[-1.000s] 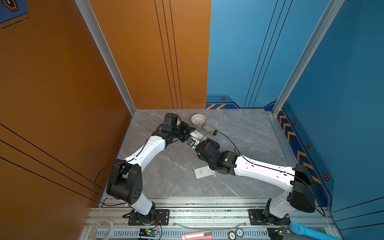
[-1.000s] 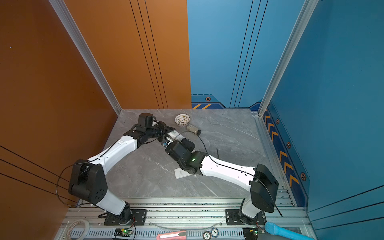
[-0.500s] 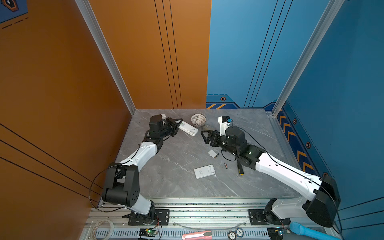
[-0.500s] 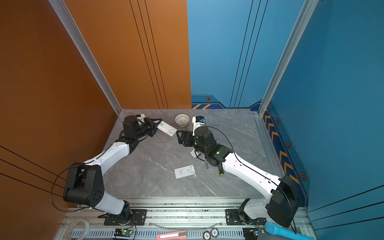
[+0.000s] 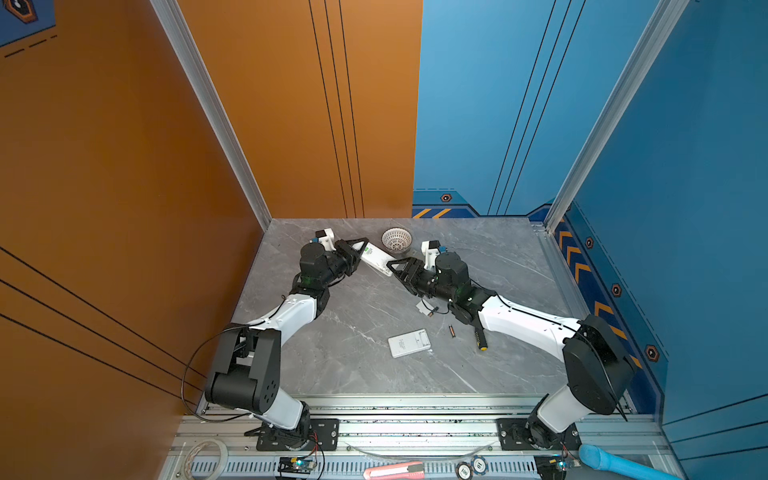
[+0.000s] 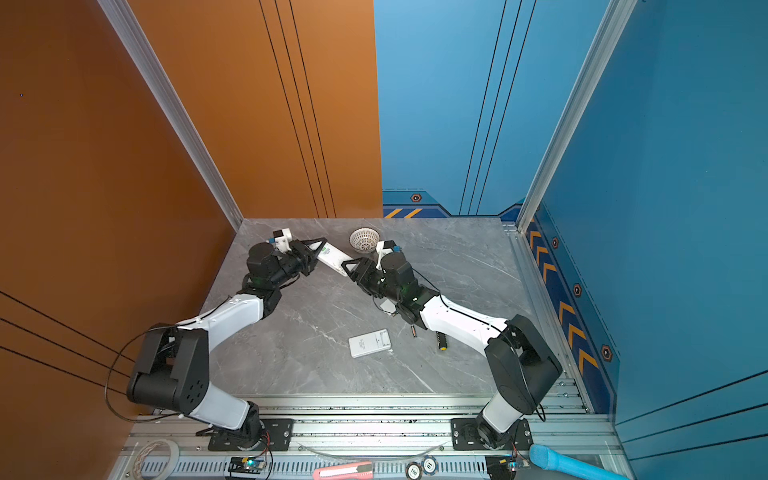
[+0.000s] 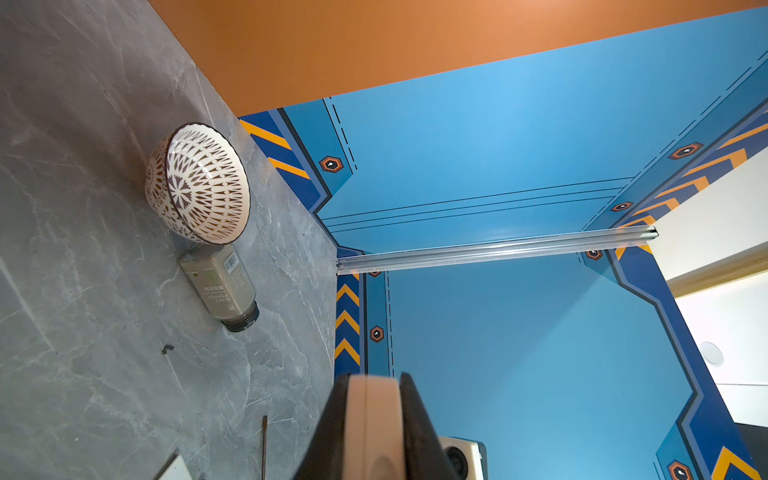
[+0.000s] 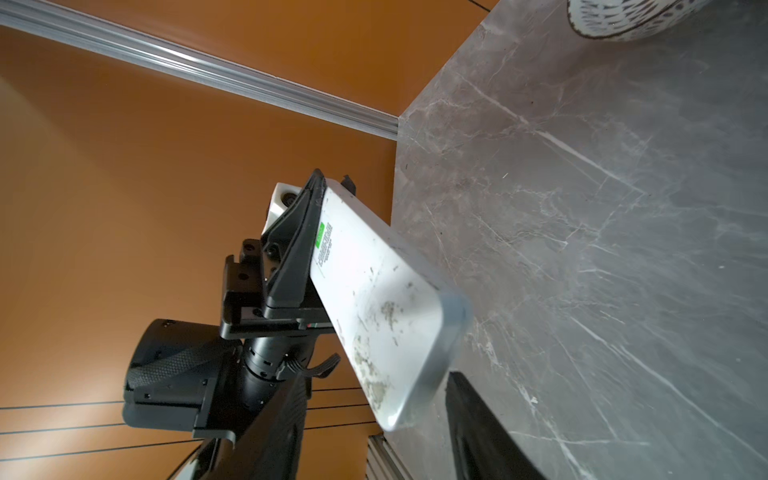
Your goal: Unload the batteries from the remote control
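The white remote control (image 5: 376, 258) (image 6: 334, 257) hangs above the table's back, slanting between both arms. My left gripper (image 5: 360, 249) (image 7: 374, 379) is shut on its far-left end, where the remote (image 7: 374, 428) fills the jaws. My right gripper (image 5: 392, 266) (image 8: 378, 376) straddles the remote's (image 8: 374, 291) other end, open, with a gap showing beside one finger. One black-and-orange battery (image 5: 451, 331) (image 6: 414, 331) lies on the table near the right forearm. The remote's battery bay is hidden.
A patterned bowl (image 5: 397, 240) (image 7: 199, 183) stands at the back, with a pepper bottle (image 7: 220, 286) lying beside it. A white flat cover (image 5: 409, 343), a small white piece (image 5: 424, 307) and a yellow-tipped screwdriver (image 5: 480, 338) lie mid-table.
The right gripper has swung left to the remote's free end and its jaws have narrowed around it. The left gripper keeps its grip on the remote at the back left.
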Robot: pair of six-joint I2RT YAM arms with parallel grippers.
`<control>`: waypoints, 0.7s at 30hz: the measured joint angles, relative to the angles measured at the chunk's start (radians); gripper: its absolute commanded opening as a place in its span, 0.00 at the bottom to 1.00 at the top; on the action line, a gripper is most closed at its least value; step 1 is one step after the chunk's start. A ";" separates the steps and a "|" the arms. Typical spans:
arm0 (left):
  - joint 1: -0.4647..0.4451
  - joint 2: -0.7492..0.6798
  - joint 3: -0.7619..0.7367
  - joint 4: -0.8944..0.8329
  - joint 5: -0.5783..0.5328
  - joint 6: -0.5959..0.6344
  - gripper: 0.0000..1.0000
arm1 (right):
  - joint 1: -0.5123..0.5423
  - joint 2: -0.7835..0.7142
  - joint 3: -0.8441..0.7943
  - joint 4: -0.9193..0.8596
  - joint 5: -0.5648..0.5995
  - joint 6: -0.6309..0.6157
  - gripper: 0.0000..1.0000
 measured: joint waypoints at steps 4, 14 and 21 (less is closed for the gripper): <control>-0.005 0.000 -0.002 0.008 0.000 0.010 0.00 | 0.000 0.026 0.000 0.029 -0.001 0.022 0.48; -0.018 0.000 -0.003 0.018 0.005 0.027 0.00 | -0.002 0.072 0.000 0.095 -0.003 0.076 0.33; -0.007 -0.012 -0.005 0.031 0.001 0.004 0.00 | -0.006 0.072 -0.016 0.151 -0.011 0.112 0.14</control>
